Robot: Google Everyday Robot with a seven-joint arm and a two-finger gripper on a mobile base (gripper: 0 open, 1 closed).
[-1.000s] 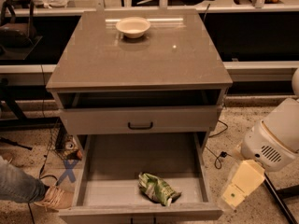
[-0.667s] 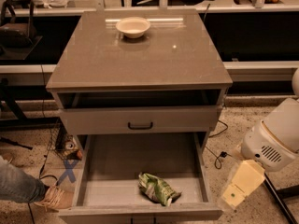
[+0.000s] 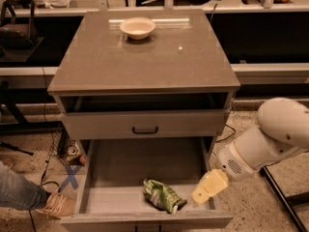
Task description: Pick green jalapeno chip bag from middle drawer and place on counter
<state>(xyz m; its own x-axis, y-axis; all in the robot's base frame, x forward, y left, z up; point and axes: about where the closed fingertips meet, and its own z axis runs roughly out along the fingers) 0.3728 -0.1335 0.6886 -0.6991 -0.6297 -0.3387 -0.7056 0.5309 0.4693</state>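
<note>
The green jalapeno chip bag (image 3: 161, 195) lies crumpled on the floor of the open middle drawer (image 3: 120, 170), near its front edge and right of centre. My gripper (image 3: 203, 195) hangs on the white arm (image 3: 270, 139) at the drawer's right wall, just right of the bag and level with it, not touching it. The counter (image 3: 145, 62) is the cabinet's glossy grey-brown top, far above the gripper.
A white bowl (image 3: 137, 27) stands at the back of the counter. A closed drawer front with a black handle (image 3: 145, 129) sits above the open drawer. A person's leg and shoe (image 3: 34, 199) are at the lower left. Cables lie on the floor.
My arm has swung left, bringing the gripper from outside the cabinet to the drawer's right wall beside the bag. The bag has not moved.
</note>
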